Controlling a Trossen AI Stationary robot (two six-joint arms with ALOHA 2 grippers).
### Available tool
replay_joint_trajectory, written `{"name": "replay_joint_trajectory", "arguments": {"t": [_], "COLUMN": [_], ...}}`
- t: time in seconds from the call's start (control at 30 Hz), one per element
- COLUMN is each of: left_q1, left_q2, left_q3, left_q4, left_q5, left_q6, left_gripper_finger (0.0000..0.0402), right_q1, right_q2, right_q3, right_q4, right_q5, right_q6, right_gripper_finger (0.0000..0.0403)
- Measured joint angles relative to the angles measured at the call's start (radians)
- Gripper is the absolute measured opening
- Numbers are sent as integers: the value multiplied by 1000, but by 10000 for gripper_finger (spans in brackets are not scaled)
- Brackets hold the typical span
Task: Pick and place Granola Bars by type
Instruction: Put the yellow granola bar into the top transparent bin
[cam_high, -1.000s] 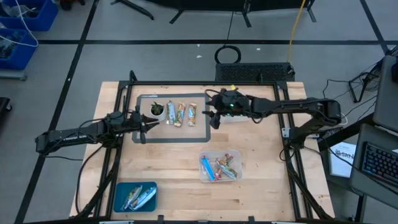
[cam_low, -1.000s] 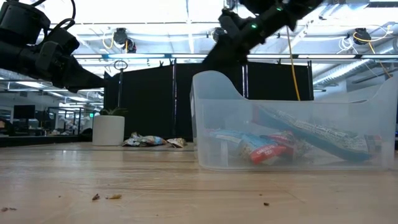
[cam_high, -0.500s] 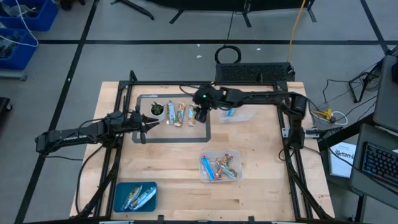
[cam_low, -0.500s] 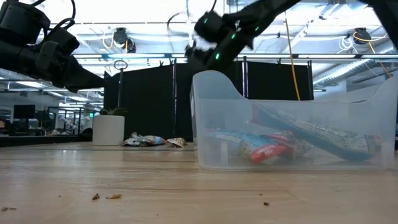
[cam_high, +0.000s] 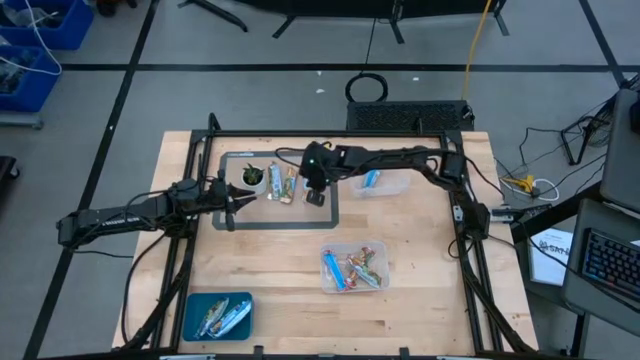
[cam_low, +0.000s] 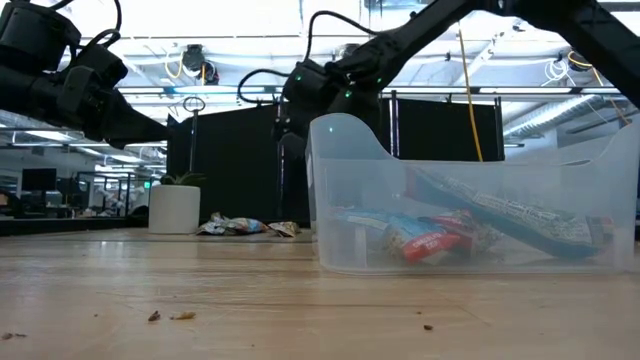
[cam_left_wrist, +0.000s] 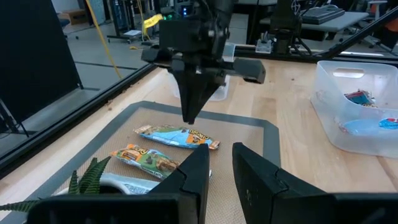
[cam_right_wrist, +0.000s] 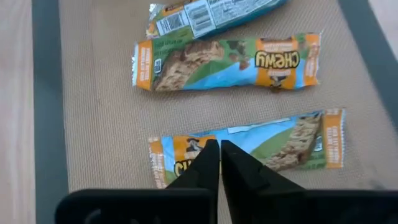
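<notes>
Three granola bars lie flat, side by side, on a grey-edged mat (cam_high: 330, 213). The one nearest the table's right is blue, green and orange (cam_right_wrist: 280, 146); beyond it lie a Chewy bar (cam_right_wrist: 227, 62) and a teal one (cam_right_wrist: 211, 15). My right gripper (cam_right_wrist: 219, 155) is shut and points steeply down over the first bar's middle (cam_left_wrist: 177, 135). My left gripper (cam_left_wrist: 221, 168) waits level at the mat's left edge, narrowly open, with nothing between its fingers. My right gripper's shut fingertips (cam_left_wrist: 188, 119) stand over the middle of the blue, green and orange bar, coming from above and the table's right. I cannot tell whether they touch its wrapper. The bar lies flat on the mat.
A white cup with a green plant (cam_high: 251, 177) stands on the mat's far left corner. A clear bin (cam_high: 355, 267) with mixed bars sits nearer the front, a blue bin (cam_high: 217, 315) with silvery bars at the front left, and a clear container (cam_high: 380, 183) right of the mat.
My right gripper has swung toward the table's left, from over the clear container beside the mat to above the bars. It has also come down and tipped more steeply downward. The bars have stayed where they were.
</notes>
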Motion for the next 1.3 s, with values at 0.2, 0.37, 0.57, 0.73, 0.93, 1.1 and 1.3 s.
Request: {"name": "replay_joint_trajectory", "arguments": {"t": [0.2,0.37,0.57,0.73,0.93,1.1,1.3], "left_q1": [0,0,0,0,0,0,0], "left_q2": [0,0,0,0,0,0,0], "left_q3": [0,0,0,0,0,0,0], "left_q4": [0,0,0,0,0,0,0], "left_q5": [0,0,0,0,0,0,0], "left_q6": [0,0,0,0,0,0,0], "left_gripper_finger": [76,76,76,76,76,76,76], "right_q1": [1,6,14,21,29,51,109], "right_q2": [44,60,37,7,-5,-8,-8], "right_q3": [2,2,1,-2,-2,-1,-1], "right_q4": [-19,-65,-203,-269,-279,-241,-232], "right_q5": [-4,-22,-21,-3,34,29,32], "right_q6": [7,26,51,60,53,-8,-179], "right_gripper_finger": [1,0,0,0,0,2,56]}}
